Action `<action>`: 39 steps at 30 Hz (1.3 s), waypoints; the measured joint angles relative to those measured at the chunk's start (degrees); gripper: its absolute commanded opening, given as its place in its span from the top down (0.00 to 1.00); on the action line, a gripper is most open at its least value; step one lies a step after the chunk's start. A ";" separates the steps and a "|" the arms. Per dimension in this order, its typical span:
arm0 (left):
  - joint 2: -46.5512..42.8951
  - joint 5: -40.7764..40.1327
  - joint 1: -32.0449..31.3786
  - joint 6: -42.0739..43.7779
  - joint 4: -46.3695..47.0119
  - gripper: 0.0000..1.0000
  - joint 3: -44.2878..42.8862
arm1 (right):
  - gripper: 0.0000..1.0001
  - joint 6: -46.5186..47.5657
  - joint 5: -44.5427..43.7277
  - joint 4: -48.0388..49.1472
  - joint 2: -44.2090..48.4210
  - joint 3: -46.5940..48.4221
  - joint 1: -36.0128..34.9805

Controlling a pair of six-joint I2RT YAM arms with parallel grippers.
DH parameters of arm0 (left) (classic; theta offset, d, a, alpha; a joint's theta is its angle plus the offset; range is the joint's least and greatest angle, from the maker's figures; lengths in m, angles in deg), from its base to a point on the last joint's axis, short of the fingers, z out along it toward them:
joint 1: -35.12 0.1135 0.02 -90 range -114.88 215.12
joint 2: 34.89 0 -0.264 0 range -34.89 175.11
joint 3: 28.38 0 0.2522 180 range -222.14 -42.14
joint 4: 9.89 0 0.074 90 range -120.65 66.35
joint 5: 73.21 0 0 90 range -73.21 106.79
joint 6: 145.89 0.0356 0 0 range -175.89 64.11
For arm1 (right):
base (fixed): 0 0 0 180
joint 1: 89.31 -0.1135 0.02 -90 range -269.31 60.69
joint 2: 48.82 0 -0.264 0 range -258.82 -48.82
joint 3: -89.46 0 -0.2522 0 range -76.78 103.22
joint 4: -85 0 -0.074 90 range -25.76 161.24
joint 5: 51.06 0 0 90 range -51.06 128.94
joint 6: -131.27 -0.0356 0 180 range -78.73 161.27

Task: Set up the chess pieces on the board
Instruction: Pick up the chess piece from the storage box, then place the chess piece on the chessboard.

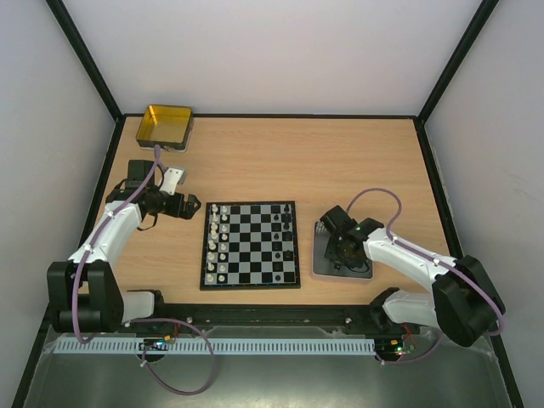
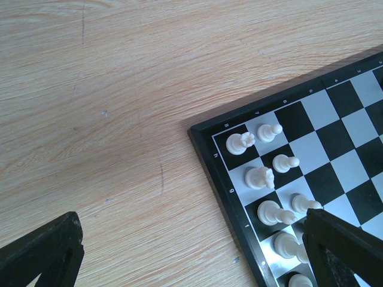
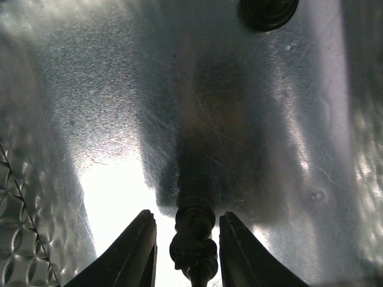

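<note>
The board [image 1: 250, 205] lies mid-table, with white chess pieces [image 1: 218, 242] in two files along its left side and many black ones [image 1: 281, 223] toward its right. My left gripper [image 1: 183, 206] hovers open beside the board's far-left corner. In the left wrist view its fingers [image 2: 54, 245] spread wide over bare wood, next to the board rim [image 2: 209, 161] and white pieces [image 2: 259, 177]. My right gripper [image 1: 344, 246] reaches down into the grey tray [image 1: 320, 265]. Its jaws [image 3: 185, 239] straddle an upright black piece [image 3: 192, 236], with narrow gaps on both sides.
A gold tin [image 1: 166, 126] stands at the far-left corner of the table. Another black piece [image 3: 268, 12] rests on the tray floor [image 3: 239, 119] beyond my right gripper. Black frame posts border the table's sides.
</note>
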 measured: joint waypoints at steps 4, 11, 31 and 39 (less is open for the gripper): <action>0.00 0.00 0.00 0.00 0.02 0.01 0.00 | 0.75 0.09 0.24 0.83 -0.55 -0.17 0.00; 0.00 0.00 0.00 0.00 0.02 0.01 0.00 | 0.83 0.11 0.31 1.03 -0.81 -0.42 0.00; -0.02 0.02 0.00 0.02 0.00 0.01 0.00 | 0.85 0.31 -3.96 -7.58 1.73 9.07 -0.02; -0.55 0.04 0.00 0.02 0.02 0.01 0.00 | 0.85 -3.45 -4.04 -10.01 1.60 14.12 -8.63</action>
